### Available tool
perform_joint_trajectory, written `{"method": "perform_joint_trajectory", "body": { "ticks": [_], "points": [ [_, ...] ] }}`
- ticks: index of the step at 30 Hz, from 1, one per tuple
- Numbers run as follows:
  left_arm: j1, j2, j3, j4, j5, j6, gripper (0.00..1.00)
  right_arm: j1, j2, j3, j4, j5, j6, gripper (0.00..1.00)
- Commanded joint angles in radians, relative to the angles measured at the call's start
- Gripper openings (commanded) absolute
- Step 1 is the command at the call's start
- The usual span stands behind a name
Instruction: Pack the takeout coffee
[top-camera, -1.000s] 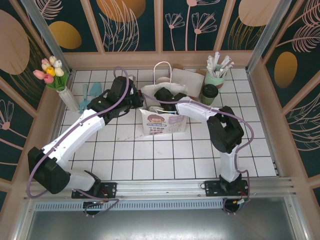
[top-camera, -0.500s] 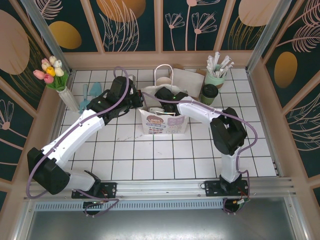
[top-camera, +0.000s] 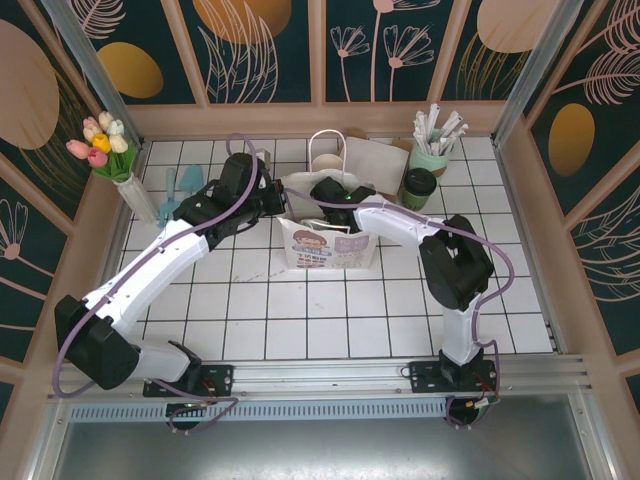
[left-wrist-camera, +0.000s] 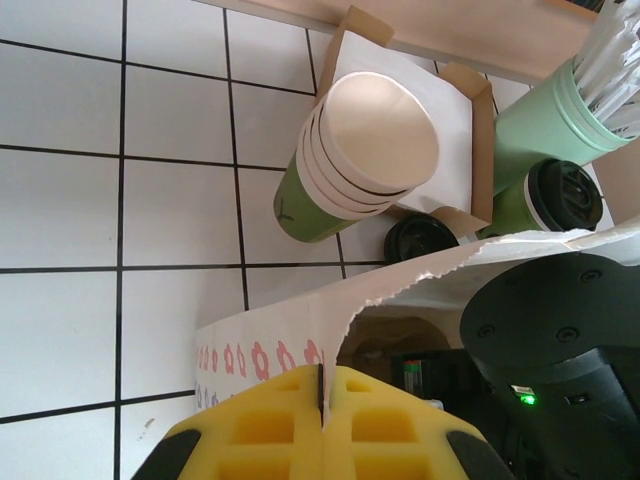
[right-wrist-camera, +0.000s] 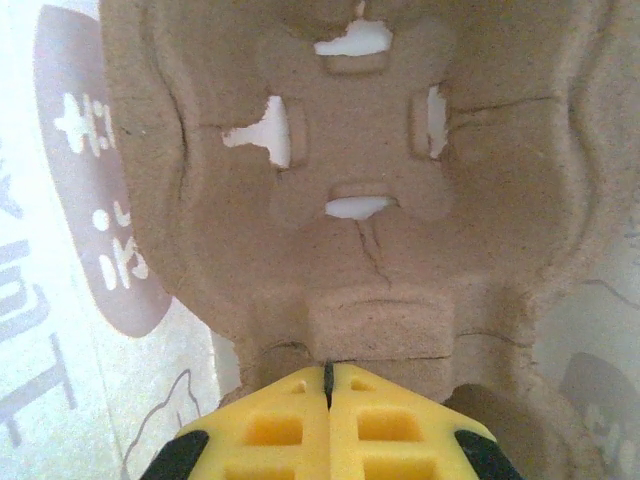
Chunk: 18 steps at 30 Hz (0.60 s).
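Note:
The white paper bag (top-camera: 330, 245) stands open at mid-table. My left gripper (top-camera: 283, 205) is shut on the bag's left rim; in the left wrist view its yellow pads (left-wrist-camera: 322, 385) pinch the serrated paper edge (left-wrist-camera: 270, 340). My right gripper (top-camera: 333, 200) reaches down into the bag's mouth. The right wrist view shows it (right-wrist-camera: 328, 365) shut on the edge of a brown pulp cup carrier (right-wrist-camera: 350, 150) inside the bag's white walls (right-wrist-camera: 60, 300). The takeout coffee (top-camera: 418, 187), dark green with a black lid, stands on the table right of the bag (left-wrist-camera: 560, 195), untouched.
A mint-green cup of wrapped straws (top-camera: 432, 150) stands behind the coffee. A stack of cream-white cups (left-wrist-camera: 370, 145) and a brown box of napkins (top-camera: 375, 155) sit behind the bag. A vase of tulips (top-camera: 110, 150) is at the far left. Wooden walls ring the tiled table.
My right gripper has shifted a little sideways in the bag with the carrier. The left gripper keeps its hold on the rim, unmoved.

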Motion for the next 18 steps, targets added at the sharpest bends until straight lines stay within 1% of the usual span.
{"method": "perform_joint_trajectory", "body": {
  "ticks": [1,3,9,11,15,18],
  "points": [
    [0.004,-0.020,-0.015,0.015,0.018,0.011,0.00,0.016,0.037,-0.029,0.045,0.073,-0.041,0.00],
    [0.003,-0.024,-0.015,0.015,0.021,0.012,0.00,0.016,0.041,-0.044,0.074,0.110,-0.043,0.00],
    [0.005,-0.030,-0.016,0.018,0.028,0.017,0.00,0.018,0.035,-0.049,0.139,0.145,-0.029,0.00],
    [0.004,-0.035,-0.024,0.023,0.023,0.015,0.00,0.019,0.023,-0.034,0.122,0.123,-0.021,0.00],
    [0.007,-0.054,-0.037,0.026,-0.039,-0.001,0.00,0.019,-0.018,-0.030,0.108,0.054,-0.004,0.00],
    [0.008,-0.057,-0.038,0.031,-0.033,0.000,0.00,0.019,-0.040,-0.024,0.093,0.026,0.004,0.04]
  ]
}}
